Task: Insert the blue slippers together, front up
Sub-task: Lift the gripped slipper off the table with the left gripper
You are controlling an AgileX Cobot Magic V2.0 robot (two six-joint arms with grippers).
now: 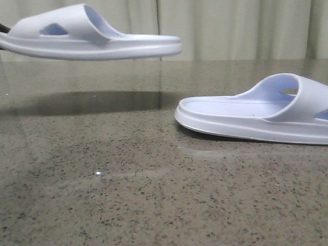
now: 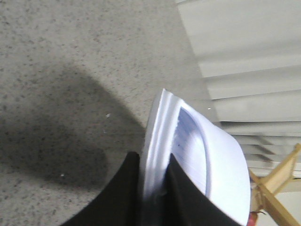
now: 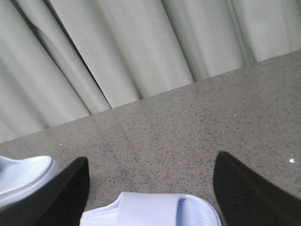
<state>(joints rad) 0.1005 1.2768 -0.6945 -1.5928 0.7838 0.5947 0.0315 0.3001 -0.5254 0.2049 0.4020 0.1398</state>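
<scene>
One of the blue slippers (image 1: 92, 38) hangs level above the table at the far left, strap end to the left. My left gripper (image 2: 153, 156) is shut on the edge of its sole (image 2: 157, 141), one finger on either side; in the front view only a dark bit of that gripper (image 1: 2, 28) shows. The other blue slipper (image 1: 256, 115) lies flat on the table at the right, footbed up. My right gripper (image 3: 151, 157) stands open above its strap (image 3: 155, 212), fingers wide apart and touching nothing. The held slipper's end (image 3: 23, 176) shows beside it.
The speckled stone table (image 1: 128, 179) spreads across the foreground. A pale pleated curtain (image 1: 230, 25) closes off the back. A wooden frame (image 2: 277, 188) stands beyond the table's edge in the left wrist view.
</scene>
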